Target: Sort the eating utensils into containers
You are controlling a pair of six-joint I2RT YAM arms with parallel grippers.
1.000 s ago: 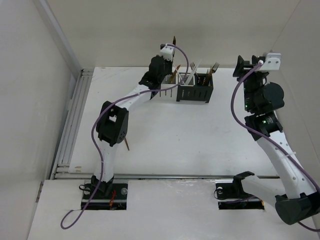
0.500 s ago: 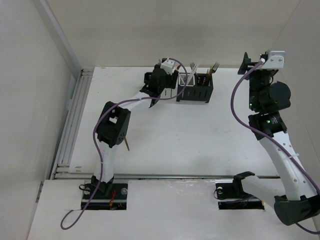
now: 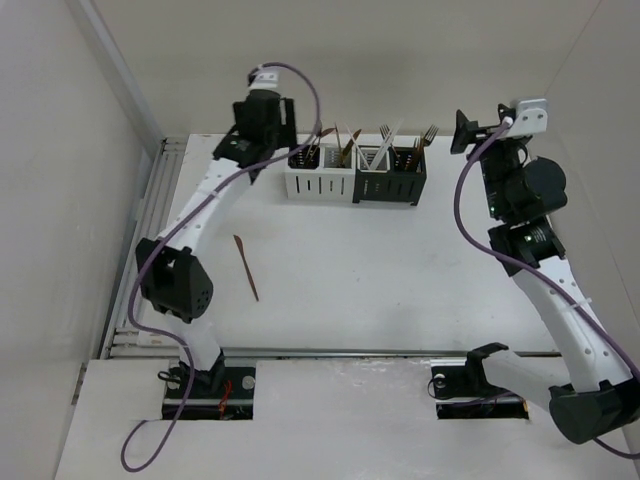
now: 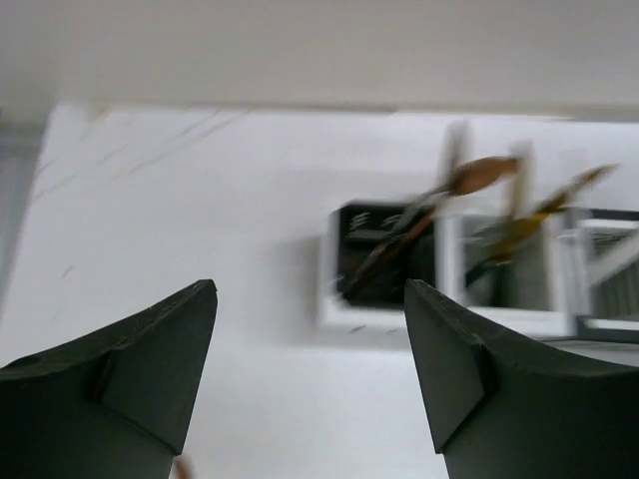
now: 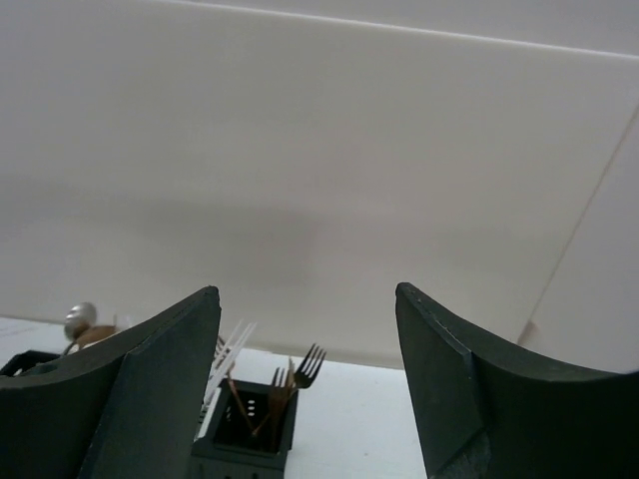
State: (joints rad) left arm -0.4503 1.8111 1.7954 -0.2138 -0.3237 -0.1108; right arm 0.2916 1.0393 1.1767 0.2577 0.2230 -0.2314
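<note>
Your left gripper (image 4: 310, 299) hangs wide open and empty, above and left of the white boxes (image 3: 320, 185). Your right gripper (image 5: 308, 299) is spread wide too, nothing between its fingers, high to the right of the black boxes (image 3: 392, 188). Most utensils (image 3: 345, 148) stand in the compartments; one copper piece (image 3: 246, 267) lies flat on the table (image 3: 400, 270), well apart from the boxes, nearer the left arm
</note>
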